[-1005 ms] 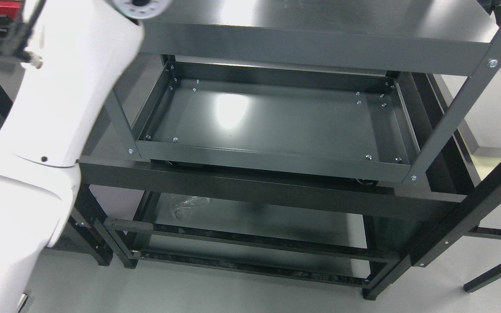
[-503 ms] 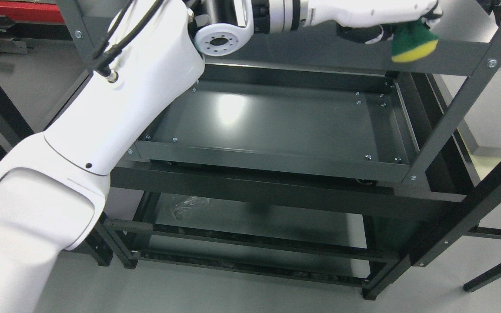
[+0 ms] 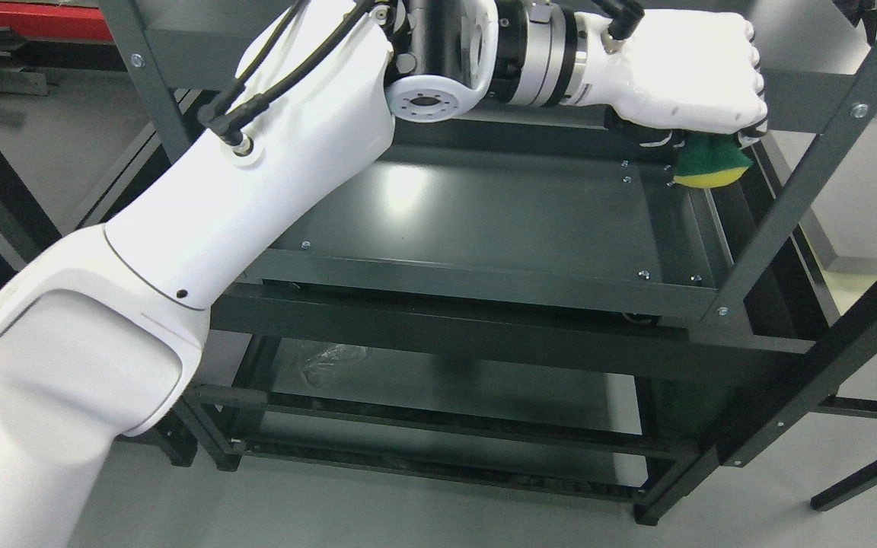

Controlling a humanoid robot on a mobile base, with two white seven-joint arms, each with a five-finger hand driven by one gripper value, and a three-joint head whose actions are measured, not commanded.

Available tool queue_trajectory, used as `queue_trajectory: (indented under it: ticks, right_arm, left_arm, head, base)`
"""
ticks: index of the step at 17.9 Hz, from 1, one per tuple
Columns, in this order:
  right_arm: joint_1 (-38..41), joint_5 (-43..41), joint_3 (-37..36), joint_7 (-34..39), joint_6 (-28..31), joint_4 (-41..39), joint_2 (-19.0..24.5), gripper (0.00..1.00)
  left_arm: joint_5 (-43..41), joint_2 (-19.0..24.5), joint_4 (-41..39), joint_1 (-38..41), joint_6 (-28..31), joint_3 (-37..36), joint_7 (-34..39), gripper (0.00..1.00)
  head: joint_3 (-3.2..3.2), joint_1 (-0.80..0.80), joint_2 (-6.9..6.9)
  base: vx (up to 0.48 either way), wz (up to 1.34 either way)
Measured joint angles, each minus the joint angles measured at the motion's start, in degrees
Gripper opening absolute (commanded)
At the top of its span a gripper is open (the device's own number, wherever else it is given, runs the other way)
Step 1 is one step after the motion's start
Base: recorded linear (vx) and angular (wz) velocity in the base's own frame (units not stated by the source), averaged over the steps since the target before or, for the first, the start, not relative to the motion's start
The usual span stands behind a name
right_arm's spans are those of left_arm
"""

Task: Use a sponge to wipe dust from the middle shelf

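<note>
The left hand (image 3: 686, 76), clenched around the green-and-yellow sponge (image 3: 705, 161) above the far right corner of the middle shelf (image 3: 484, 205), should probably lower it flat against the shelf and wipe in overlapping strokes.

My left arm (image 3: 202, 228) wore smooth white shells, black cables (image 3: 271, 91) along it, a black-and-silver wrist joint (image 3: 515, 53), perhaps dark finger pads.
</note>
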Motion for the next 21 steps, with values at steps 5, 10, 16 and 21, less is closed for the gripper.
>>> queue_trajectory:
  ticks: [5,10,16,21]
  right_arm:
    - [-0.01,0.0,0.0,0.02,0.0,0.0,0.0,1.0]
    - [0.0,0.0,0.0,0.03,0.0,0.0,0.0,1.0]
    - [0.0,0.0,0.0,0.03,0.0,0.0,0.0,1.0]
    - [0.0,0.0,0.0,0.03,0.0,0.0,0.0,1.0]
  left_arm:
    - [0.04,4.76,-3.11,1.85,-1.1,2.14,-0.95,0.0]
    - [3.39,10.96,-7.67,3.41,-1.14,3.85,-2.6,0.0]
    - [10.34,20.87,-15.02,5.56,-1.15,5.14,-4.26,0.0]
    - [16.44,28.94,-19.49,6.05,-1.15,5.82,-5.22,0.0]
  head:
    - [0.0,0.0,0.0]
    - [0.0,0.0,0.0]
    - [0.0,0.0,0.0]
    - [0.0,0.0,0.0]
  base:
    - [0.0,0.0]
    - [0.0,0.0]
    - [0.0,0.0]
    - [0.0,0.0]
